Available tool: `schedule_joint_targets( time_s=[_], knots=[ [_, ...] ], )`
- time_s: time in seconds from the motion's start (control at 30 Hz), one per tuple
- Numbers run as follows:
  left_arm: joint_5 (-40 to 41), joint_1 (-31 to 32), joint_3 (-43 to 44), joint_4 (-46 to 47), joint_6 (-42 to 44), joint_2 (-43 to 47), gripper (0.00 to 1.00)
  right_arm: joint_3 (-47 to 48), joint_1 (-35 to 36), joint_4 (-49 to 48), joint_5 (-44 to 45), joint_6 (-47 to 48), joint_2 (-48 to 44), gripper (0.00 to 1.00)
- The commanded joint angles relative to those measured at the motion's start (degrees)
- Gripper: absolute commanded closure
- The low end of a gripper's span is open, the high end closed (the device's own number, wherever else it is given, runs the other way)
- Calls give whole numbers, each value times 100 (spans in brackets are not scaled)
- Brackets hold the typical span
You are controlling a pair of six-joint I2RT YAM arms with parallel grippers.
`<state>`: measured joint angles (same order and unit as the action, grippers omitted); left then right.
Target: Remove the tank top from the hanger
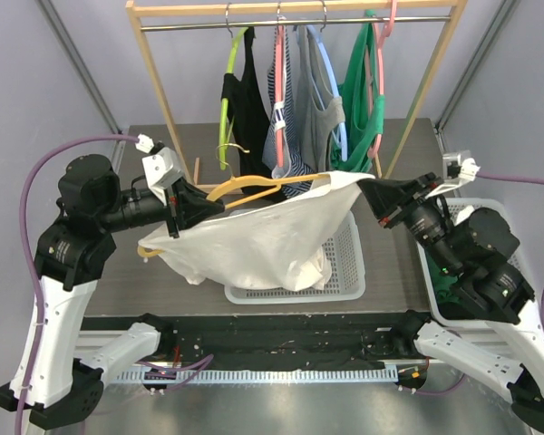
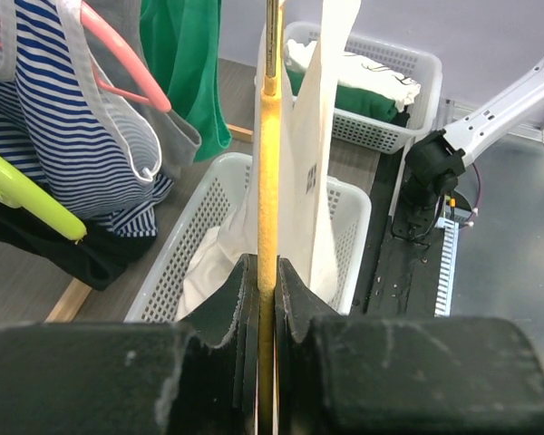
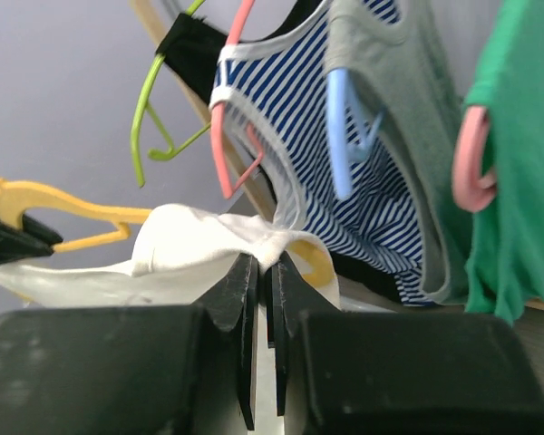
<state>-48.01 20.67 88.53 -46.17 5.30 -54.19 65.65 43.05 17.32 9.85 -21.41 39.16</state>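
A white tank top (image 1: 263, 240) is draped over a yellow hanger (image 1: 254, 186) and held above the table between my two arms. My left gripper (image 1: 199, 210) is shut on the hanger's left arm, near the hook, and the left wrist view shows the yellow bar (image 2: 268, 181) clamped between the jaws of the left gripper (image 2: 265, 272). My right gripper (image 1: 370, 190) is shut on the tank top's right shoulder edge. In the right wrist view the white fabric (image 3: 199, 240) bunches into the jaws of the right gripper (image 3: 265, 263), with the hanger's end (image 3: 313, 258) just behind.
A white perforated basket (image 1: 344, 272) sits under the hanging fabric. A second basket (image 1: 444, 290) with green and white clothes stands at the right. Behind is a wooden rack (image 1: 290, 11) with black, striped, grey and green tops on coloured hangers.
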Motion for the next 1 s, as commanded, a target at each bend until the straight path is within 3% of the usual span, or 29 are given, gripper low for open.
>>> schedule_joint_targets(
  time_s=[0.0,0.23,0.53,0.67,0.8,0.97],
  knots=[
    [20,8,111,30,156,49,100,229,20,-27,1508,-74,-57,92],
    [-217,8,375,-251,217,49,100,413,11,516,2828,-232,311,92],
    [-481,8,911,-340,-310,-56,100,239,19,1080,3357,-425,400,94],
    [-438,16,955,-60,-502,-161,100,-69,19,1115,2814,-382,163,94],
    [-323,200,1130,617,-1091,-539,100,-377,19,1036,1349,-171,83,91],
    [2,850,1867,917,-1409,-1373,100,-281,19,1045,650,-4,189,74]
  ],
)
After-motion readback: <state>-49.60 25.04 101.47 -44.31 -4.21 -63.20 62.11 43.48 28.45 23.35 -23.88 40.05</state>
